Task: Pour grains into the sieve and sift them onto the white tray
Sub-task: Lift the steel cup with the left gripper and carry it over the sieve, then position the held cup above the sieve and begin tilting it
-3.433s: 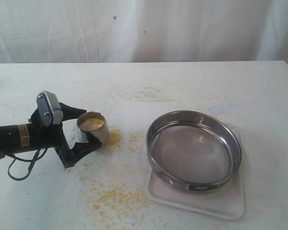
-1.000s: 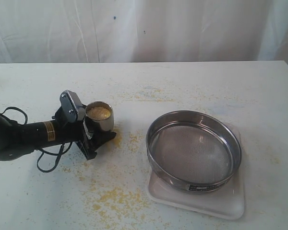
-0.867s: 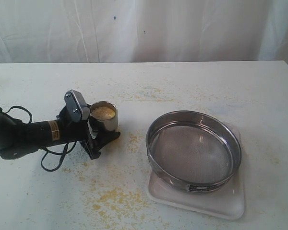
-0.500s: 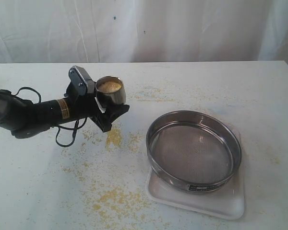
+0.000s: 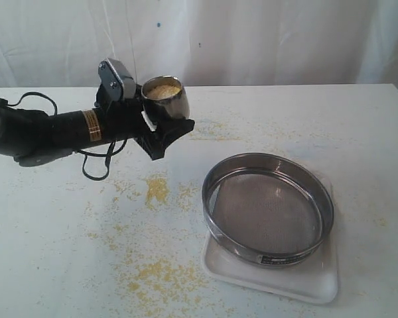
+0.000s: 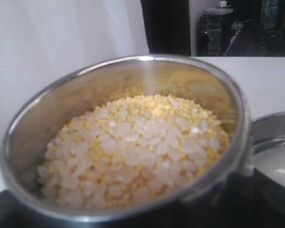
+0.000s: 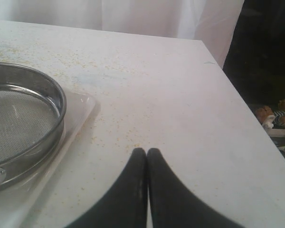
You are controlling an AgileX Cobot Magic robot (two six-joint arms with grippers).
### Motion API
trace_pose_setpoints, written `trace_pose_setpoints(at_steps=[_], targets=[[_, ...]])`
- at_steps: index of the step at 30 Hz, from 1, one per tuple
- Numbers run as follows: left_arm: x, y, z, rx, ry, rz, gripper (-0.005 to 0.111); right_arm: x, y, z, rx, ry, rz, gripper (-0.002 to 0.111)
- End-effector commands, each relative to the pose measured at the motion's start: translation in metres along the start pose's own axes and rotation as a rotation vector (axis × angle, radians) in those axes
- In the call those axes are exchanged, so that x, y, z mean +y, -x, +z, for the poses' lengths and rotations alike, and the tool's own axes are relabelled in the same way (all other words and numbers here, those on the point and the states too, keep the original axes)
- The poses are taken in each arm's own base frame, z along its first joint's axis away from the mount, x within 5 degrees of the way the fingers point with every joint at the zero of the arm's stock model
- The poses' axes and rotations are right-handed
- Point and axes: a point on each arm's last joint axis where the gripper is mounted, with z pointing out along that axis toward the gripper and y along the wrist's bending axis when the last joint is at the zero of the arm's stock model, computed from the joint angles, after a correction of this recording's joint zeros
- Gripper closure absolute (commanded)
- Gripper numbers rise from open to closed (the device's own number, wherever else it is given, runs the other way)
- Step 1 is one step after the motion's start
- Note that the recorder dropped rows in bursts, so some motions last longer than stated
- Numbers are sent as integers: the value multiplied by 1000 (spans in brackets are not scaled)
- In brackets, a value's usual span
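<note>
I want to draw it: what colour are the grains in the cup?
The grains are whitish mixed with yellow; left wrist view.

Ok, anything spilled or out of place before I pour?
Yes: yellow grains lie scattered on the tabletop left of the sieve, outside the white tray. The raised cup is upright.

Diffuse daylight through curtain (image 5: 265, 40); exterior view hazy, washed-out, shadows faint. Left wrist close-up: cup (image 6: 147, 76) blurred at near rim. Right wrist view: sieve (image 7: 19, 118) rim glinting.
</note>
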Motion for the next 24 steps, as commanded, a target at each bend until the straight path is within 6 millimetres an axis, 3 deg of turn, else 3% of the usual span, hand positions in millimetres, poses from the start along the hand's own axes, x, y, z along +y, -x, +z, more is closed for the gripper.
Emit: trace_pose_setpoints(at_steps=[1, 8, 16, 24], targets=[[-13, 39, 4, -98, -48, 15, 107, 0, 1, 0, -7, -3, -9, 108], [-43, 61, 18, -135, -136, 11, 107, 0, 1, 0, -7, -3, -9, 108], [-95, 74, 41, -165, -268, -16, 107, 0, 1, 0, -7, -3, -9, 108], [-123, 75, 62, -70, -158, -27, 107, 0, 1, 0, -7, -3, -9, 108]])
